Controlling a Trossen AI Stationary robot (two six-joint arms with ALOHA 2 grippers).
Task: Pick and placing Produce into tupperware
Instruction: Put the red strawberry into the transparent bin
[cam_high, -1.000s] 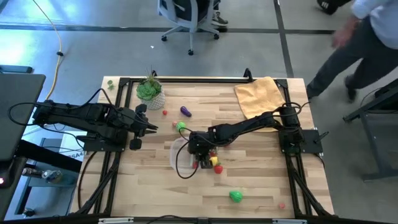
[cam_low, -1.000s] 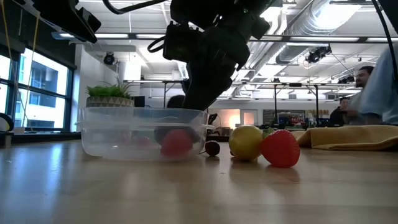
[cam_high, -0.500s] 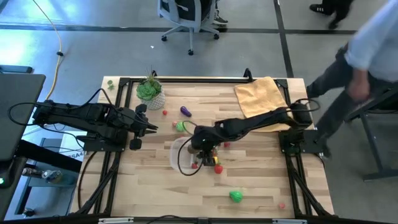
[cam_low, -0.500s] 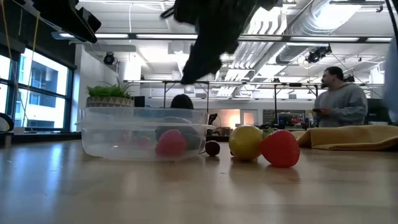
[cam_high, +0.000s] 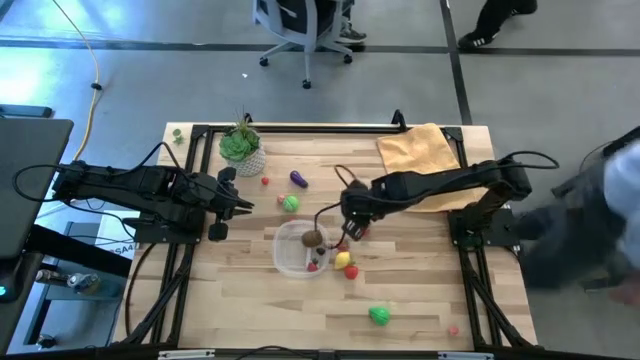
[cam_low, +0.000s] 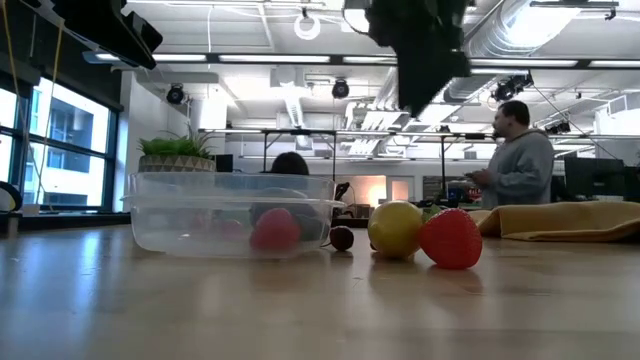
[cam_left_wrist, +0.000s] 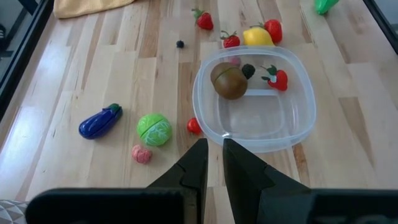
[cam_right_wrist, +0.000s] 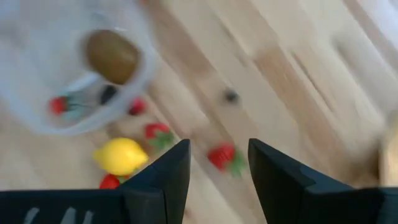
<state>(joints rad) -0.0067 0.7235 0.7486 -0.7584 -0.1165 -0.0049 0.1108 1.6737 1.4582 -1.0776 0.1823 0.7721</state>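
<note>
Near the middle of the table sits the tub (cam_high: 302, 250), clear and squarish, its rim level. Inside it lie a brown kiwi (cam_left_wrist: 229, 81), a small dark berry (cam_left_wrist: 248, 71) and a strawberry (cam_left_wrist: 278, 78); the kiwi rests toward the side nearest the lemon (cam_high: 343, 260). No writing or label can be read on the tub or on any of the toys.

Just outside the tub, the lemon and two red strawberries (cam_left_wrist: 272, 29) sit close together, the lemon's long axis lying roughly along the tub's edge. An eggplant (cam_high: 298, 179) lies well apart near the plant (cam_high: 241, 146), its length angled across the boards, stem end pointing toward the tub in the left wrist view. A green cabbage (cam_high: 290, 203) sits between eggplant and tub, with a small pink piece (cam_left_wrist: 142, 154) beside it. Another green piece (cam_high: 379, 316) lies alone toward the front edge.

The right gripper (cam_high: 350, 214) hangs above the boards just beside the tub, fingers spread and empty. The left gripper (cam_high: 243, 205) waits at the table's left side, fingers pressed nearly together, holding nothing. A yellow cloth (cam_high: 420, 152) lies at the far right corner. A person (cam_low: 514, 155) stands beyond the table.
</note>
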